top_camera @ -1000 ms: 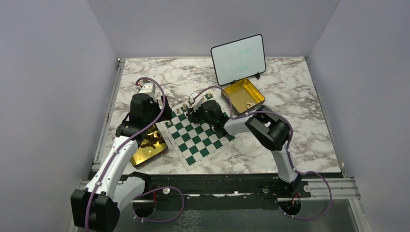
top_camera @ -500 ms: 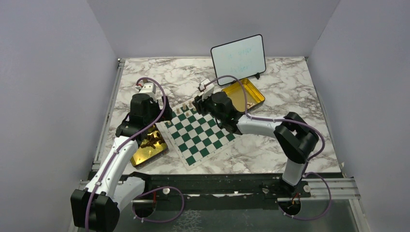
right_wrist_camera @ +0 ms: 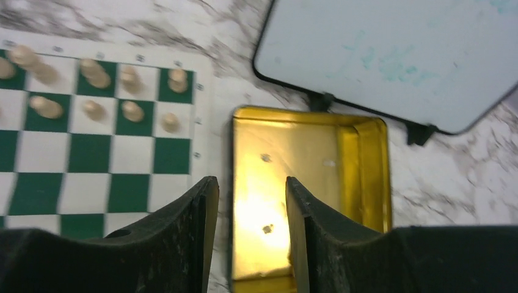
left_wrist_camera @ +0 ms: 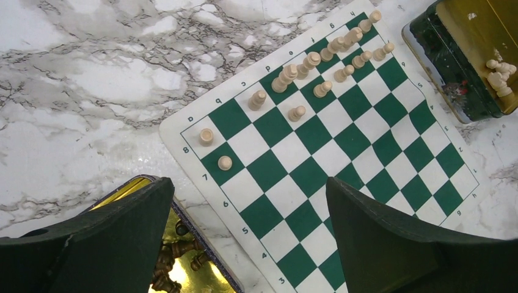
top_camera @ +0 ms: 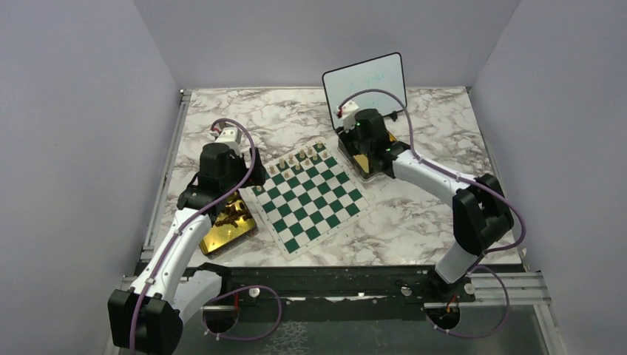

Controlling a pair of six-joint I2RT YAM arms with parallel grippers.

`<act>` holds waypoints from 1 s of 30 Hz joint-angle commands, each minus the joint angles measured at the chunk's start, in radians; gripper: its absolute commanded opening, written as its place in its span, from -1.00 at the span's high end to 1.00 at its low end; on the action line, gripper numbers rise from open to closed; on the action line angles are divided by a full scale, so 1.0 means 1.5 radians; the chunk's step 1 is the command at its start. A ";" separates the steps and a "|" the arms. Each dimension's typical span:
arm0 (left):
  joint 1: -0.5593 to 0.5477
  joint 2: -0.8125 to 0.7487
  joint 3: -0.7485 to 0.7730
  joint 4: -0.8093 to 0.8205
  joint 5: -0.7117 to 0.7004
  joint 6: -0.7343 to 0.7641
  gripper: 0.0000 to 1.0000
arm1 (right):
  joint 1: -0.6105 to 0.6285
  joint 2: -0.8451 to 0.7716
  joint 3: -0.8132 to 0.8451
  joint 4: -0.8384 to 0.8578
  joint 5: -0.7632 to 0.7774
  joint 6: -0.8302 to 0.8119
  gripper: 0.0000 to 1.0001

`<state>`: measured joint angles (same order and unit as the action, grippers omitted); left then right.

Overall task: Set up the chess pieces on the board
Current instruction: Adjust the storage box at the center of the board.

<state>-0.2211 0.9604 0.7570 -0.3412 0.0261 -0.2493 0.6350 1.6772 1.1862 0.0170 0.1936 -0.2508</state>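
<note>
right jaws gone from board (top_camera: 310, 201) to gold tin (right_wrist_camera: 369, 177), open, left jaws open

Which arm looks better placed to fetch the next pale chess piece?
Right. The right gripper hovers open above the gold tin beside the board, where a few pale pieces lie. The left gripper hangs over the other tin, which holds dark pieces.

One board (top_camera: 310, 211), two tins (top_camera: 218, 238), one whiteboard (top_camera: 377, 78)
</note>
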 commanded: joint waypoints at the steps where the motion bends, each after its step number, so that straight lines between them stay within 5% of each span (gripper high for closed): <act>1: -0.004 -0.006 0.008 0.008 0.021 0.008 -0.90 | -0.082 0.004 0.034 -0.125 0.009 -0.038 0.02; 12: -0.005 0.001 0.008 0.008 0.015 0.011 -0.89 | -0.250 0.116 0.128 -0.192 -0.045 -0.041 -0.04; 21: -0.004 0.004 0.008 0.008 0.000 0.014 -0.88 | -0.298 0.237 0.234 -0.257 -0.101 -0.041 -0.02; 30: -0.004 0.012 0.013 0.007 -0.011 0.013 -0.87 | -0.316 0.294 0.284 -0.284 -0.103 -0.015 0.32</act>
<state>-0.2230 0.9699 0.7570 -0.3408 0.0319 -0.2417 0.1795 2.0846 1.5635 -0.3573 0.0605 -0.3088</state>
